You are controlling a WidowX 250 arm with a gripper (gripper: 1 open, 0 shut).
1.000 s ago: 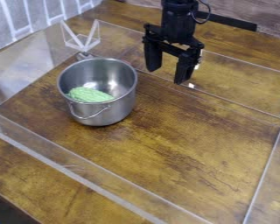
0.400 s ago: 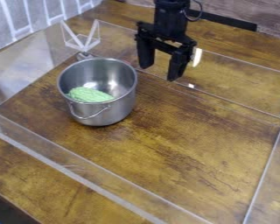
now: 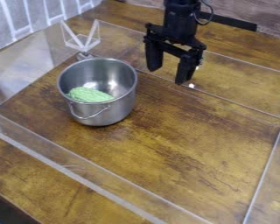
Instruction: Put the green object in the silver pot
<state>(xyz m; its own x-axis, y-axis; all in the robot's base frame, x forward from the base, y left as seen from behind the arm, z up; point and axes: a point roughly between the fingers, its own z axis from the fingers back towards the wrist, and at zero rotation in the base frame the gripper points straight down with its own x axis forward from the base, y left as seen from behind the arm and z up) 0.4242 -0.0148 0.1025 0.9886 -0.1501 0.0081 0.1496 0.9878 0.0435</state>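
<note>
The silver pot (image 3: 99, 90) stands on the wooden table at the left of centre, its looped handle facing front. The green object (image 3: 88, 94) lies flat inside the pot on its bottom. My gripper (image 3: 171, 69) hangs above the table to the right of the pot and behind it, apart from the pot. Its two black fingers (image 3: 185, 70) are spread and hold nothing.
Clear acrylic walls (image 3: 130, 175) enclose the wooden table (image 3: 178, 140) on the front, left and right. A clear plastic stand (image 3: 80, 37) sits at the back left behind the pot. A grey brick-patterned wall shows at the top left.
The gripper swung a little left toward the pot and then back right, ending about where it was one second ago. The pot and green object have not moved.
</note>
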